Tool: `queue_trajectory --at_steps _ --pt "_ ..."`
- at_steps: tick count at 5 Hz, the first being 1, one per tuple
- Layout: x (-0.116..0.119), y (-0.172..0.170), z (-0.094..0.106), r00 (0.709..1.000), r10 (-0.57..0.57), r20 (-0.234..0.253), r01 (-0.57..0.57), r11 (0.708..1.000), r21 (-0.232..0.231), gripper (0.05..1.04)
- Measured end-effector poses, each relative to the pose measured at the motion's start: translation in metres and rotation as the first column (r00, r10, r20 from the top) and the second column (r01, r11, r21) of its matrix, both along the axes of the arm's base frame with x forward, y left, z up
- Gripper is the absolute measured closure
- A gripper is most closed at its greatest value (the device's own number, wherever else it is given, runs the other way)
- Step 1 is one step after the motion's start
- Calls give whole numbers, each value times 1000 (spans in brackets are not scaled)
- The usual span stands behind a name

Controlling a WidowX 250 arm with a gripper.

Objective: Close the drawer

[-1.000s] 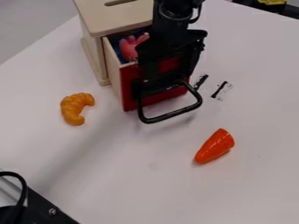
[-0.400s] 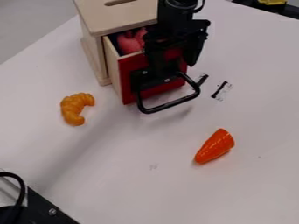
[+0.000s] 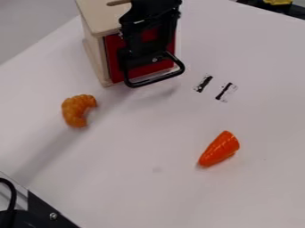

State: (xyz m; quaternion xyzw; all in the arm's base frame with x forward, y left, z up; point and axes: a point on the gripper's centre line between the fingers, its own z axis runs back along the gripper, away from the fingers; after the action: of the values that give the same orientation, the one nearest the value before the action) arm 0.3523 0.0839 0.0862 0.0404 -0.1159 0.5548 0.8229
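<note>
Camera view: the gripper (image 3: 138,46) hangs down before the drawer's red front (image 3: 113,51), spread or pressed together I cannot tell.

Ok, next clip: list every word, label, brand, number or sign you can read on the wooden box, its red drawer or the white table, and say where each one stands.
None: no text can be read.
White table, right of the red drawer front in the view: two short black marks, too small to make out as letters or numbers.
Pale wooden box: no lettering to be seen.
</note>
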Motion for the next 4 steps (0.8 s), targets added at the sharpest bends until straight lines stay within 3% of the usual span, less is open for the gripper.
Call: queue_trajectory --at_steps 4 --pt "12 5 -2 1000 1 -14 -1 1000 -4 87"
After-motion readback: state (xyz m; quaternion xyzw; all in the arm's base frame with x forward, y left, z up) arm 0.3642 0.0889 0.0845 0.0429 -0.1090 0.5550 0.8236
